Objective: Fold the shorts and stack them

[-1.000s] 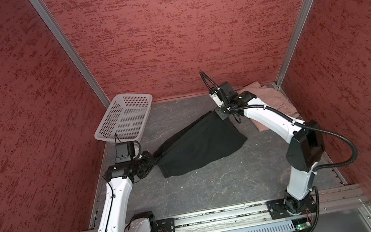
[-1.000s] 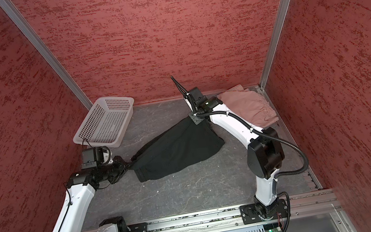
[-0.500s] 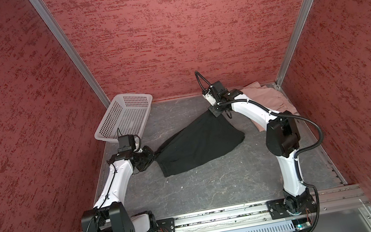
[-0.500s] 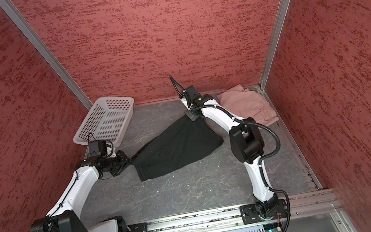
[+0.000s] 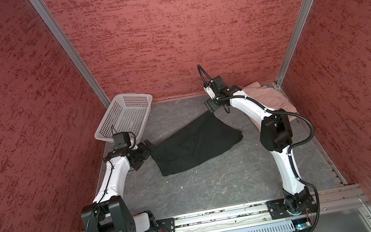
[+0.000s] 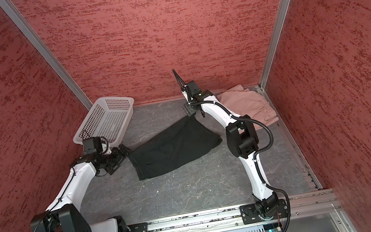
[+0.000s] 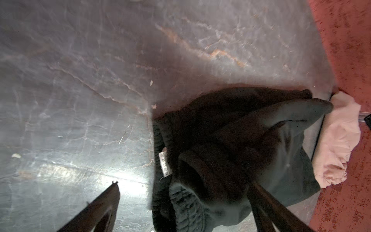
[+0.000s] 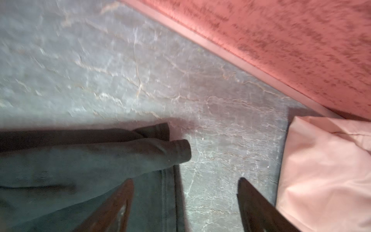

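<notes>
Jaws stand wide apart on the left gripper (image 7: pixel 183 184) at the waistband of the black shorts (image 5: pixel 197 143) and on the right gripper (image 8: pixel 185 180) over their hem corner, the black shorts lying mid-table (image 5: pixel 217 188), the pink shorts (image 5: pixel 271 98) in the far right corner.

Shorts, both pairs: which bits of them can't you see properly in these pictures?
- Pink shorts: in both top views the right arm covers one side; the right wrist view's edge cuts them off.
- Black shorts: the right wrist view is blurred, and its edge cuts them off.
- Label on the waistband, left wrist view: lettering too blurred to read.
</notes>
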`<move>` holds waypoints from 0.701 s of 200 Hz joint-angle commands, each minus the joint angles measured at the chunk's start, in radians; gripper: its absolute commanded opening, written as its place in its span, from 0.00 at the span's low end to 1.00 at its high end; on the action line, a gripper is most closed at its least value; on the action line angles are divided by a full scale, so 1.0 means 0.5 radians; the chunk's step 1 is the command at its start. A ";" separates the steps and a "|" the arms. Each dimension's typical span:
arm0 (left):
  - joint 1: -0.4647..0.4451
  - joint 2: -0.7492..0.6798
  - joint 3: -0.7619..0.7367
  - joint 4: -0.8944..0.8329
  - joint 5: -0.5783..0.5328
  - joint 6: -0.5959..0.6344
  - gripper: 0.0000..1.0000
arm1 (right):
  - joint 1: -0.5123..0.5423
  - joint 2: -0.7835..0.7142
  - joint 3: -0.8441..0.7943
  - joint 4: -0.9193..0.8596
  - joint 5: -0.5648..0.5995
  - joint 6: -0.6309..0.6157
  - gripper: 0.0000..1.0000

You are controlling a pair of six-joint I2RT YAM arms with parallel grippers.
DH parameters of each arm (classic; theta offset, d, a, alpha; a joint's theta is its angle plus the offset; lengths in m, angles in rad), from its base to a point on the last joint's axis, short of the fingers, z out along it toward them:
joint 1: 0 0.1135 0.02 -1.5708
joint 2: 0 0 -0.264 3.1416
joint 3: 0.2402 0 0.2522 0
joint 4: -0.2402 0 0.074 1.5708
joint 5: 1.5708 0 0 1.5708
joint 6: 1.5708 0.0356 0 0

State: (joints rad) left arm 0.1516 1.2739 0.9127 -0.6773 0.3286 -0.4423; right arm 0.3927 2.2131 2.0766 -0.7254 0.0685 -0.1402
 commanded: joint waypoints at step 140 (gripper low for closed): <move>-0.611 0.013 -0.087 0.670 0.248 -0.048 0.99 | 0.006 -0.046 -0.633 0.641 -0.871 0.370 0.06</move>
State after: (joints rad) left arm -0.1326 1.2270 0.8829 -0.4923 0.4084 -0.4736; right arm 0.3939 2.1441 1.6852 -0.4492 -0.2733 0.0624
